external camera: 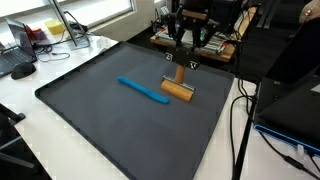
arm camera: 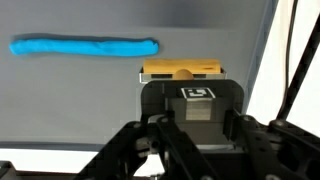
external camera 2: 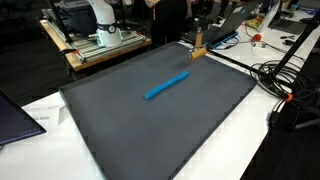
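Looking down the wrist view, we find the fingers (arm camera: 152, 105) closed tight on the handle of the wooden T-shaped tool (external camera: 178, 90). Its block hangs above the gray mat (external camera: 120, 125), near one edge. We note a blue strip (external camera: 143, 89) lying flat nearby, not touching. The mat covers the white table (external camera: 75, 52).

No legible txt, labels or nos. in any view.
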Motion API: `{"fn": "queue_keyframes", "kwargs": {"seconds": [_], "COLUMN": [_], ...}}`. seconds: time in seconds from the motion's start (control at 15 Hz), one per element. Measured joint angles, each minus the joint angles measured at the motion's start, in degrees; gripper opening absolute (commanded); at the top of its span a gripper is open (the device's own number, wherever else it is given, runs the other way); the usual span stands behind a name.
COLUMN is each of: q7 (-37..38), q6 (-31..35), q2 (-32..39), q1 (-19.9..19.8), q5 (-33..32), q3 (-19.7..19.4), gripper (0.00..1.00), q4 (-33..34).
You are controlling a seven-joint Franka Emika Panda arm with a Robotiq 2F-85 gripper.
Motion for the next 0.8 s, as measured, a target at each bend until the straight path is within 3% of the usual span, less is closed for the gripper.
{"fn": "queue_keyframes", "kwargs": {"seconds": [0.4, 0.8], "q7": [-25.9, -51.1], "q6": [5.6, 2.6], "q2": [1.0, 1.6], "q1": [-13.9, -32.8], "q5": [9.0, 18.2], "q3": [8.2, 21.3], "gripper": [0.22, 0.22], "q4": [-1.3, 1.4]}}
